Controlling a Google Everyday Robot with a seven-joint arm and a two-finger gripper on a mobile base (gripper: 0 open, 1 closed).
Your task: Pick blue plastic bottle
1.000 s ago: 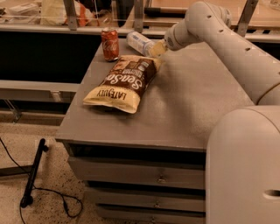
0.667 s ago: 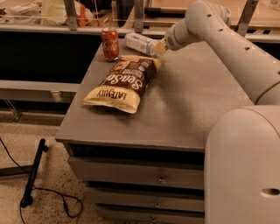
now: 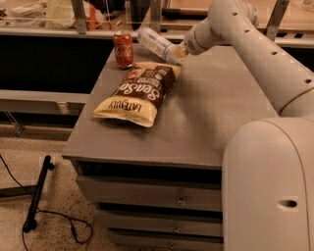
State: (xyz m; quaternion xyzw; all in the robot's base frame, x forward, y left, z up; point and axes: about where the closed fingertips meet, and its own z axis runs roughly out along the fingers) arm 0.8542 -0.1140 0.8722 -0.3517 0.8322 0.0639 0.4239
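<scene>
The blue plastic bottle (image 3: 155,43) is a clear ribbed bottle with a pale label. It hangs tilted above the far edge of the grey table (image 3: 216,112), its free end pointing up and left. My gripper (image 3: 178,52) is at the bottle's right end and is shut on it, with the white arm reaching in from the right. The red soda can (image 3: 123,49) stands upright just left of the bottle and apart from it.
A brown and yellow chip bag (image 3: 140,93) lies flat on the table below the bottle. Glass and metal posts (image 3: 78,14) run behind the table's far edge. Drawers (image 3: 147,196) sit under the front edge. A black cable and stand (image 3: 37,196) lie on the floor at left.
The bottle has come off the table surface and tilted, with its free end raised and shifted slightly left. The can and chip bag have not moved.
</scene>
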